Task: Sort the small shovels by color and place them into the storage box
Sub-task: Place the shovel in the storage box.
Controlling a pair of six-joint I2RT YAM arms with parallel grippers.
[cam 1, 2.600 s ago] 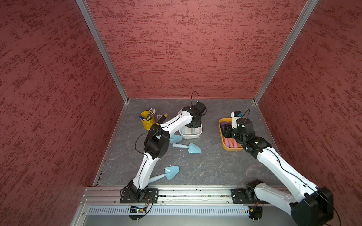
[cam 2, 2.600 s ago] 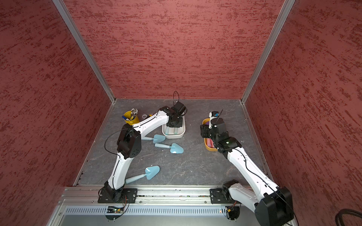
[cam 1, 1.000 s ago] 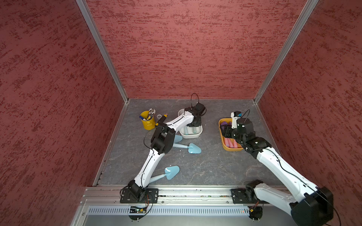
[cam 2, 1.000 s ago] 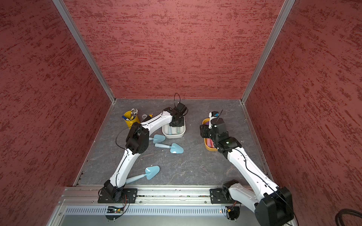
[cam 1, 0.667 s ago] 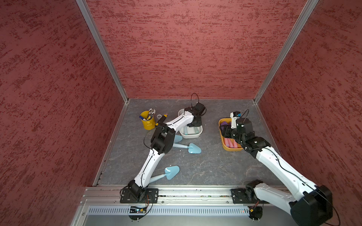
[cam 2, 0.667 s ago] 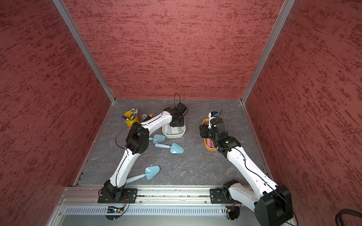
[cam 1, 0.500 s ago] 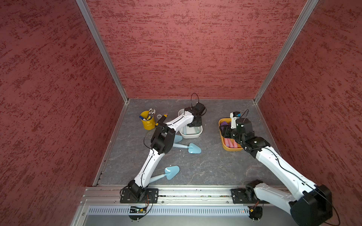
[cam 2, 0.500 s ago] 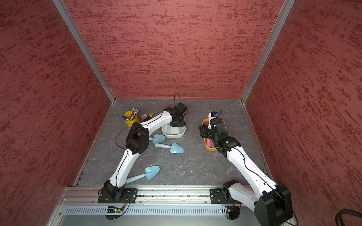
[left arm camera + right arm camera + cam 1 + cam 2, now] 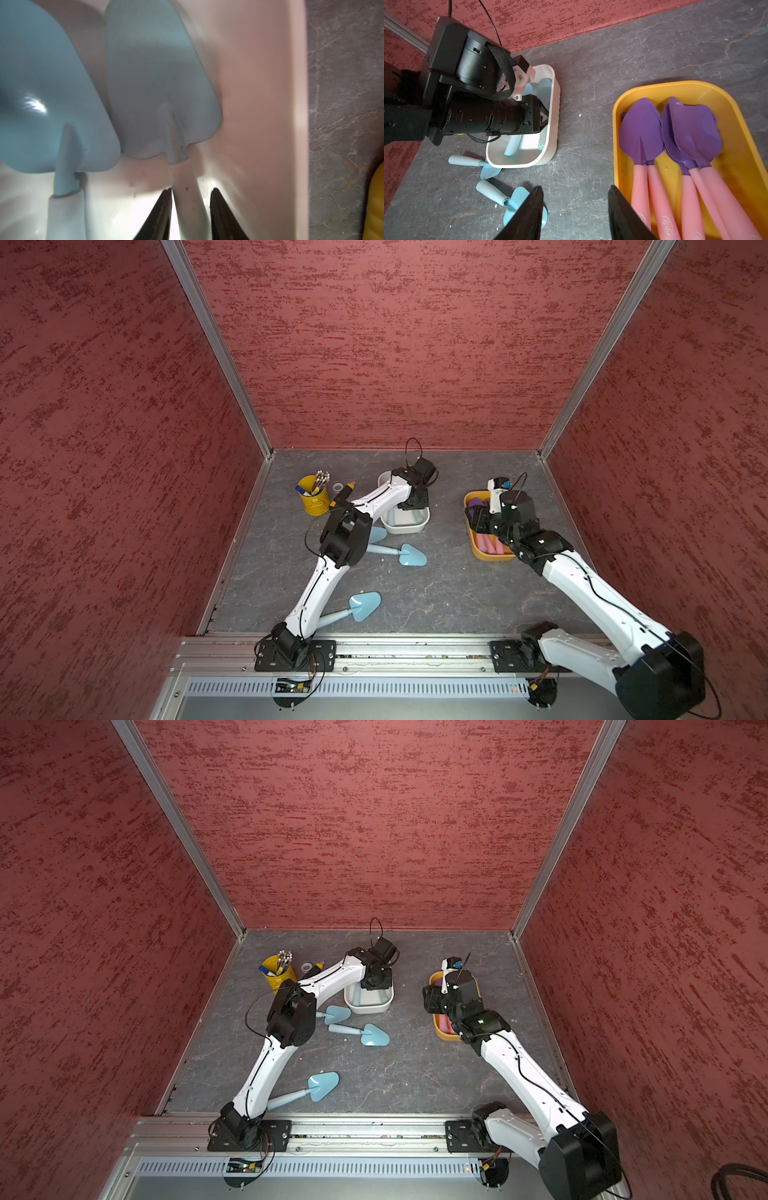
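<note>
Shovels [image 9: 410, 558]: three light blue ones lie loose on the grey table [image 9: 436, 593], two close by the white box [image 9: 406, 530] and one well apart toward the front. At least two more rest inside that box. The purple shovels [image 9: 641, 133] with pink handles lie together in the yellow tray [image 9: 616, 145].
Left gripper [image 9: 191, 188]: down in the white box, jaws slightly parted around the handle of a blue shovel [image 9: 162, 72]. One jaw touches it and a sliver of light shows at the other, so it looks like no firm grip.
Right gripper [image 9: 574, 189]: jaws wide and empty, hovering above bare table between box and tray.
Handling: probably light, stiff plastic, smooth enough to slip. Best taken crosswise on the round handle, near its middle.
Shapes: scooped, heart-shaped blades on a thin neck, with cylinder handles. Both containers are glossy and moulded with rounded corners. The table is veined like slate.
</note>
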